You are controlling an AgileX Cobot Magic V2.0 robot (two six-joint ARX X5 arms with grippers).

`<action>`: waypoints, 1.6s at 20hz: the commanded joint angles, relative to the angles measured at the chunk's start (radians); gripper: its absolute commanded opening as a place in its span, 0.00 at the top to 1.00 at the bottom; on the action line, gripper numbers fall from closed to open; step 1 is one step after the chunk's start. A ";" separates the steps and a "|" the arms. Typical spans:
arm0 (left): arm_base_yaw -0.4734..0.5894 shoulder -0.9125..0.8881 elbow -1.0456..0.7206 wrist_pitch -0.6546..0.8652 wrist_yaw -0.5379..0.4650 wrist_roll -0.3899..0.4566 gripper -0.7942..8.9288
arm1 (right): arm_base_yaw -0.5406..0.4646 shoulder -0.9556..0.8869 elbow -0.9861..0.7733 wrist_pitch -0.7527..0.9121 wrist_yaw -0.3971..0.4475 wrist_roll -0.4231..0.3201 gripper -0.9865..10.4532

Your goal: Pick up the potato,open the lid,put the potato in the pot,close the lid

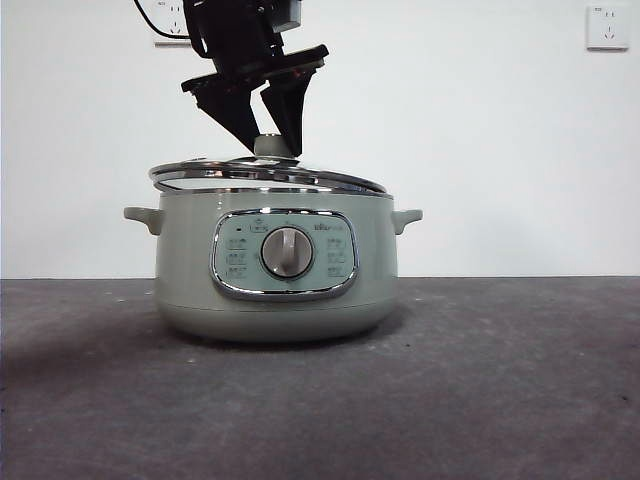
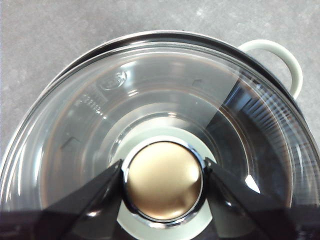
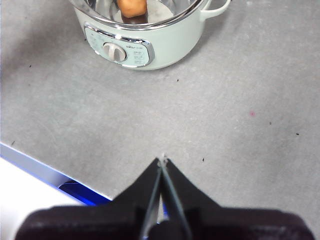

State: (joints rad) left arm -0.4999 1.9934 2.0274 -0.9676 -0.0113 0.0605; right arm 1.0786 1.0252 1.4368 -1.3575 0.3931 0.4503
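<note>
Tan-brown and rough-skinned, the oval potato (image 3: 132,7) showed only in the right wrist view, at the top edge of the frame, lying inside the pot and cut off by the picture's border. In the front view it was hidden behind the pot's wall. The squat pale sage-green electric pot (image 1: 275,290) stood at the centre of the front frame on the dark grey table (image 1: 520,380), its silver dial (image 1: 287,252) facing the camera inside a chrome-framed panel.

The round clear glass lid with a steel rim (image 1: 265,177) sat over the pot's mouth, seemingly tilted, its left edge a little raised; whether it was fully seated was hard to tell. Its pale green knob (image 1: 271,146) with a metal top was half covered by the jaws. The left gripper (image 2: 163,181) came down from the upper left of the front frame, its two black jaws closed against either side of the knob.

The right gripper (image 3: 162,161) hung over bare table well apart from the pot, jaws pressed together on nothing. A white wall socket (image 1: 608,27) sat at the upper right.
</note>
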 commanded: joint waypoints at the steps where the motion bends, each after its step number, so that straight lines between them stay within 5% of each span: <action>1: 0.014 0.019 -0.004 0.022 0.039 0.016 0.93 | 0.001 -0.002 -0.010 -0.024 0.003 0.018 0.92; 3: 0.020 0.020 -0.004 0.027 0.100 0.014 0.93 | 0.001 -0.002 -0.010 -0.023 0.003 0.019 0.92; 18: 0.021 0.055 -0.004 0.058 0.026 0.101 0.93 | 0.001 -0.002 -0.010 -0.024 0.004 0.018 0.92; 26: 0.010 0.055 -0.004 0.079 0.069 0.112 0.92 | 0.001 -0.002 -0.010 -0.024 0.005 0.018 0.92; 27: 0.010 0.055 -0.004 0.079 0.071 0.087 0.86 | 0.001 -0.002 -0.010 -0.024 0.005 0.018 0.92; 30: 0.011 0.051 -0.004 0.082 0.071 0.039 0.35 | 0.001 -0.002 -0.010 -0.024 0.005 0.018 0.92; 32: 0.011 0.043 -0.004 0.083 0.070 0.037 0.30 | 0.001 -0.002 -0.010 -0.024 0.005 0.018 0.92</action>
State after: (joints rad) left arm -0.4866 2.0186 2.0296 -0.8940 0.0563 0.1108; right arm 1.0786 1.0248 1.4368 -1.3575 0.3935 0.4599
